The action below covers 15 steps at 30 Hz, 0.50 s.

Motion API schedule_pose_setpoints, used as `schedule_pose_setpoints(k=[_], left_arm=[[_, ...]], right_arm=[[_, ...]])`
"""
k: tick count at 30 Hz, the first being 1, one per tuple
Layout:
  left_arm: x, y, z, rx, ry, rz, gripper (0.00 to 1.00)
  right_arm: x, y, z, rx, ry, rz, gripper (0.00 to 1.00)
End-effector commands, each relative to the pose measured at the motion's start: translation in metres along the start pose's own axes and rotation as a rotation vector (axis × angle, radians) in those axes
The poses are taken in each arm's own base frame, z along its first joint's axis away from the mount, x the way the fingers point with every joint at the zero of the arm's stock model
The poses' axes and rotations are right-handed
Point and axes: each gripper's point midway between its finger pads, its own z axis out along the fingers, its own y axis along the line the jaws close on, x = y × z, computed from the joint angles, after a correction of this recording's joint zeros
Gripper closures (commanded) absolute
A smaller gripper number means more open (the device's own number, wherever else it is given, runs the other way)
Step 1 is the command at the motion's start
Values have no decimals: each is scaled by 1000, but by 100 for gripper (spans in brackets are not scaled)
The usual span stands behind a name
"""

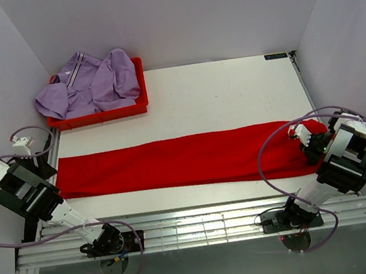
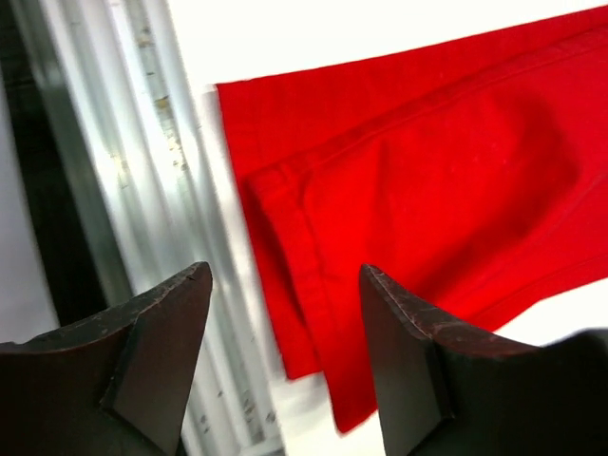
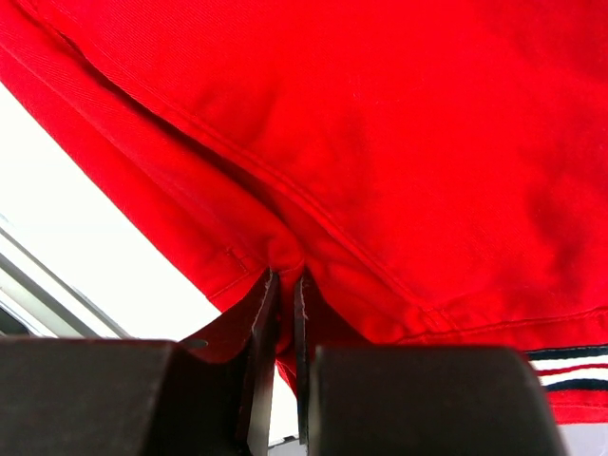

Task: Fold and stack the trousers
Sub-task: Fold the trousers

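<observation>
Red trousers (image 1: 186,160) lie stretched flat across the desk (image 1: 231,93), near its front edge. Over the hem end the left hand (image 2: 283,280) gapes wide, holding nothing. At the other end the right hand (image 3: 285,280) is pinched tight on a fold of fabric.

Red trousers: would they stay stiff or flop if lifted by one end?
Probably floppy: the red trousers pucker where the right gripper pinches them. They lie flat and long, so they'd likely sag and drag, not roll.
</observation>
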Motion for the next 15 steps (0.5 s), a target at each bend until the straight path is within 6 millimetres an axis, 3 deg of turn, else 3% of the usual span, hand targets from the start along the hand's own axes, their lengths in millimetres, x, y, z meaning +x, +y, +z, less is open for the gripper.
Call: schedule_pose_setpoints(k=[1, 7, 15], left_arm=[[-4, -5, 22, 22, -14, -88, 27], [11, -13, 50, 30, 55, -135, 37], [23, -5, 60, -16, 107, -156, 58]], right_arm=[[16, -17, -8, 62, 100, -24, 89], [15, -16, -10, 66, 102, -23, 89], [14, -14, -9, 61, 97, -26, 90]])
